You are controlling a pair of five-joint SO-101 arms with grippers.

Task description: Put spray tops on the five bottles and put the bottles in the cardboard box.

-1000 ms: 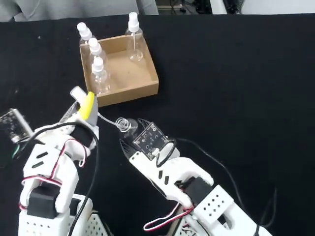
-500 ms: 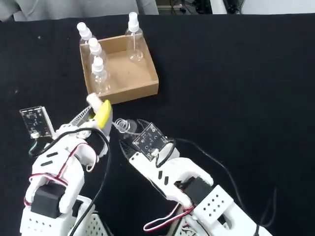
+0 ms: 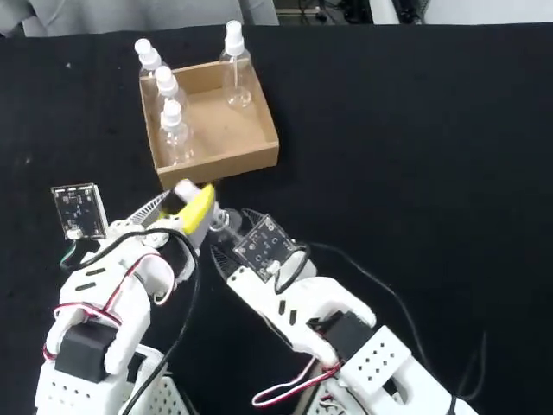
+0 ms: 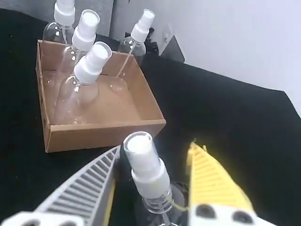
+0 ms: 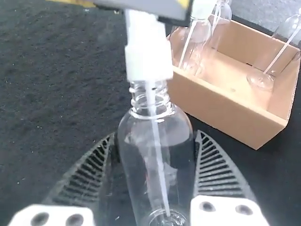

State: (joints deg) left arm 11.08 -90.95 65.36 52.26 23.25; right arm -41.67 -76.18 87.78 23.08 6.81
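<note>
Now right claw (image 5: 155, 138) clamps clear bottle (image 5: 141, 146); left claw (image 4: 154, 151) releases white spray top (image 4: 146, 165) seated on neck, tube inside.

bright, even light glints off the bottle (image 5: 155, 141).

My left arm (image 3: 112, 277) reaches forward from the near left of the table, wrist turned inward. The left gripper (image 4: 153, 155) has its grey and yellow fingers (image 4: 211, 183) either side of the spray top (image 4: 143, 162), opening to let it go, and I can't see contact on the yellow side. My right arm (image 3: 302, 303) reaches forward beside it, and the right gripper (image 5: 155, 139) is clamped on the bottle (image 5: 150, 155) from both sides
</note>
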